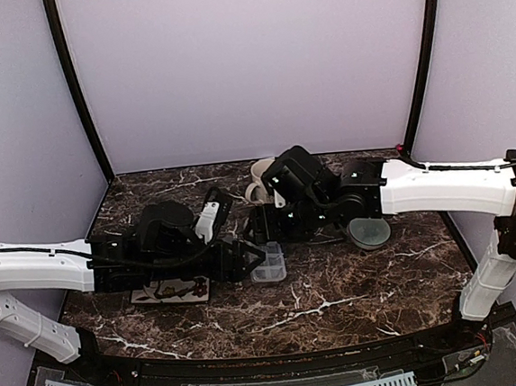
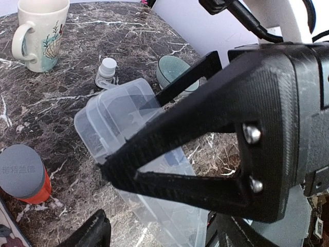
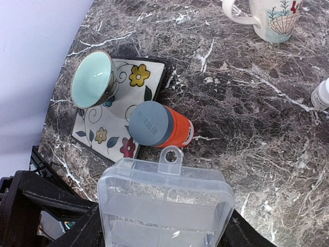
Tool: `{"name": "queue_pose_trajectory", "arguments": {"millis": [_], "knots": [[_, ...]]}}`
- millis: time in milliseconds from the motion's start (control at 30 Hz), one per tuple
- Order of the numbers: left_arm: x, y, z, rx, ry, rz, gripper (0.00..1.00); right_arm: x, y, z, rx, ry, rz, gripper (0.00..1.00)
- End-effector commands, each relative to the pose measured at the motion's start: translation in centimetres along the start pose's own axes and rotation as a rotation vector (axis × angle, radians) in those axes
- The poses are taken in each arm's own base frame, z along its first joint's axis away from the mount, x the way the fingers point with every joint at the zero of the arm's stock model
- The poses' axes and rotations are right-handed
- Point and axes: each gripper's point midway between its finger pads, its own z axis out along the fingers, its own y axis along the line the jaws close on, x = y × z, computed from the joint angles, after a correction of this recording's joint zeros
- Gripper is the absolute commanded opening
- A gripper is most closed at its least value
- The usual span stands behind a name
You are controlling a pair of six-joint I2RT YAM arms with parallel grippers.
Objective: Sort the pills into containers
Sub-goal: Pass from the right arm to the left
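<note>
A clear organiser box is held up above the dark marble table (image 1: 340, 303), and both arms reach in to it. The right gripper (image 3: 165, 221) comes at the box from the far right. Its fingers (image 3: 77, 231) stand against the box's two opposite sides, so the box is held between them. The left gripper (image 1: 256, 258) meets the box from the left with its jaws apart. One finger (image 2: 169, 139) lies across the top of the box and the other stays clear of it, so it grips nothing. Dividing walls of the box's compartments show faintly through the plastic.

A flowered tile (image 3: 103, 136) lies left of the box, with a pale green bowl (image 3: 92, 80) on it. A cream patterned mug (image 2: 40, 32) stands beyond the box. A second green bowl (image 1: 368, 233) sits to the box's right. An orange bottle (image 3: 172, 131) with a grey cap is just beside the box's tab end, at the tile's edge. A small white bottle (image 2: 106, 69) is near the box on the mug's side.
</note>
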Motion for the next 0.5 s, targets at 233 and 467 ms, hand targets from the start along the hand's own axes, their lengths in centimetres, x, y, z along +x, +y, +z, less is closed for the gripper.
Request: {"name": "queue_pose_trajectory", "arguments": {"millis": [233, 467], "knots": [[-0.72, -0.95, 0.07, 0.081, -0.034, -0.105, 0.57, -1.48, 3.21, -1.15, -0.077, -0.052, -0.032, 0.39], [-0.71, -0.98, 0.07, 0.091, -0.043, -0.119, 0.31, -1.4, 3.29, -1.27, -0.082, -0.054, -0.034, 0.39]]}}
